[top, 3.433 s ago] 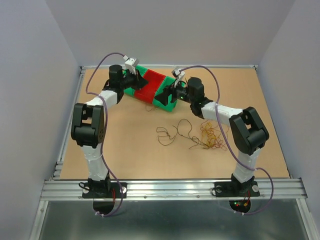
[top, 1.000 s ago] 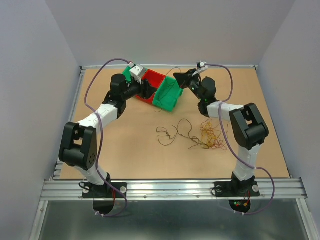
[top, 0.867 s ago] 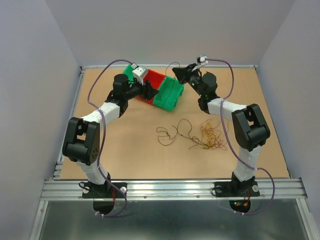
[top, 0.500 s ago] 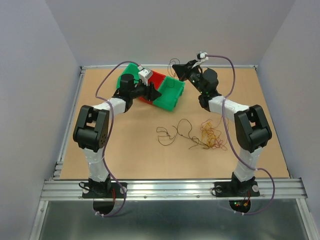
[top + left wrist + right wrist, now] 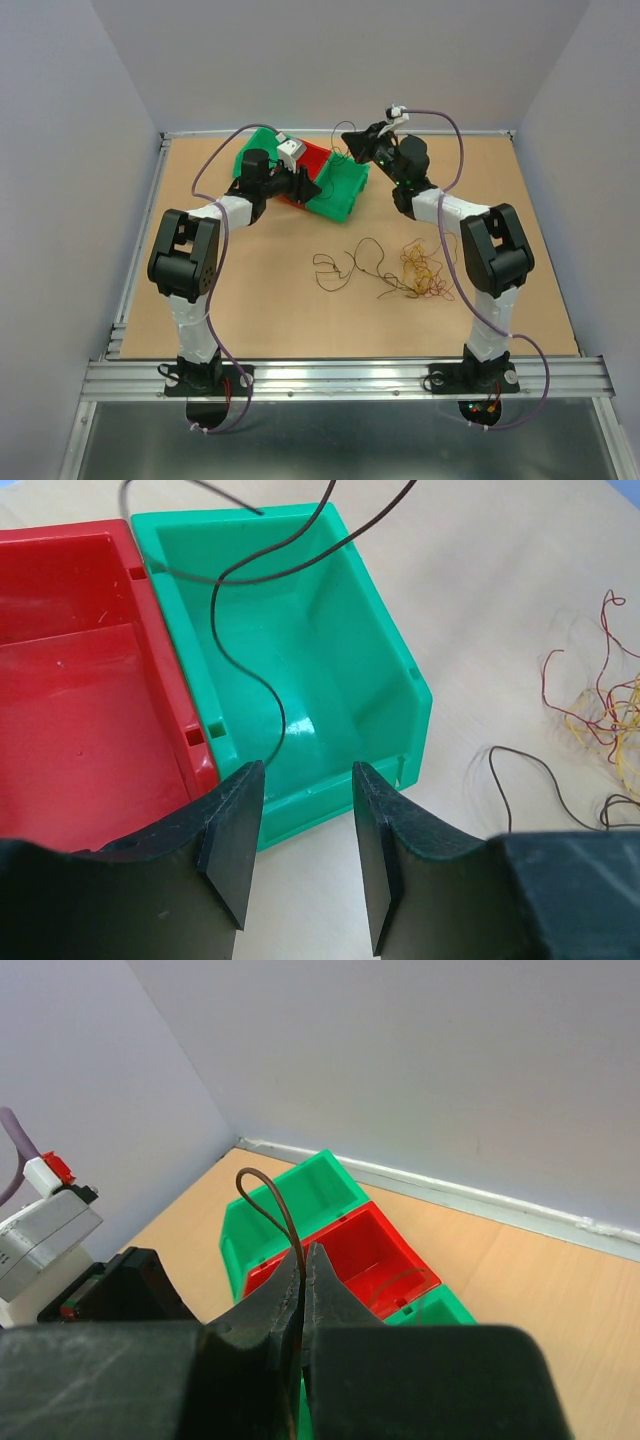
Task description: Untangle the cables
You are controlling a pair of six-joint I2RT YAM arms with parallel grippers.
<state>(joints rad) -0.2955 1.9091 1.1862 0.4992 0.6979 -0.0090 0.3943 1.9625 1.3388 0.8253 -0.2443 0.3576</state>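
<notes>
Left black two-finger gripper [image 5: 307, 815], lower middle of frame: jaws parted. Right black two-finger gripper [image 5: 303, 1265]: clamped on thin brown wire [image 5: 262, 1192].

Left wrist: dark wire [image 5: 232, 650] exits top edge beyond left fingers [image 5: 230, 850]; lower end vanishes at one finger's tip. Red bin [image 5: 80, 680] cut by left edge, near wall behind fingers. Cable clump [image 5: 608, 712] cut by right edge. Right wrist: wire's tail buried between pressed-together right fingers [image 5: 335, 1305]. Top: clump strands too fine to separate.

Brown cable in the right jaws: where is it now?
Left wrist view: the brown cable hangs over the green bin, right of the red bin, pinched above by the right gripper.
</notes>
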